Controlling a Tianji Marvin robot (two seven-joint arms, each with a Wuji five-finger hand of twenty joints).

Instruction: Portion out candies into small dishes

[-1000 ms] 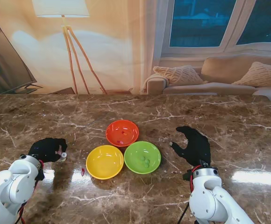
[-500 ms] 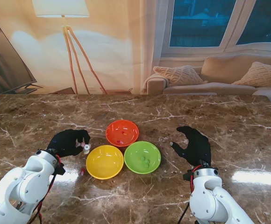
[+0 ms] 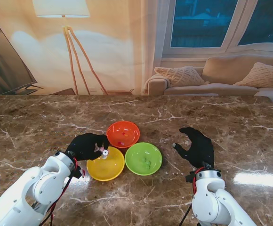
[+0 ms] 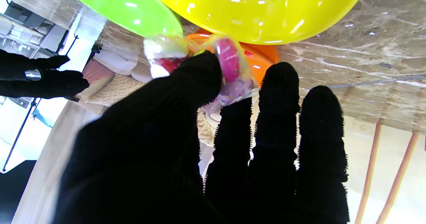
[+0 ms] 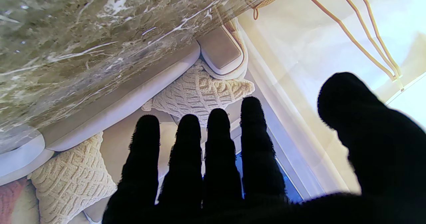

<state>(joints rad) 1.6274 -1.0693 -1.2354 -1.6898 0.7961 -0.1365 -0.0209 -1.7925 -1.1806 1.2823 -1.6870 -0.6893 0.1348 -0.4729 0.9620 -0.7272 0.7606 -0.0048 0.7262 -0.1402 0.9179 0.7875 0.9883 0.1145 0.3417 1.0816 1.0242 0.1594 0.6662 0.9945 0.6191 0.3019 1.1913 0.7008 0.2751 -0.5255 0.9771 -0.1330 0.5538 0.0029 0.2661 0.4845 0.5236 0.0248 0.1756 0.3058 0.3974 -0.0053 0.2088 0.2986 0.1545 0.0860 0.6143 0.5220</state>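
The left robot hand (image 3: 86, 146), in a black knitted glove, pinched a pink candy in a clear wrapper (image 4: 229, 64) over the far left rim of the glossy yellow plastic dish (image 3: 106, 163). The right robot hand (image 3: 197, 147) hovered with fingers spread, grasping nothing, over the brown marble table (image 3: 249, 136) toward its right edge.

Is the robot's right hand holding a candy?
No, the black-gloved right hand is open over the brown marble table, with its fingers spread and nothing between them.

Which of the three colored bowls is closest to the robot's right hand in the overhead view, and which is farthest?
From the right hand:
1. Green bowl, just to its left.
2. Orange bowl, farther left and farther from me.
3. Yellow bowl, farthest left, under the left hand.
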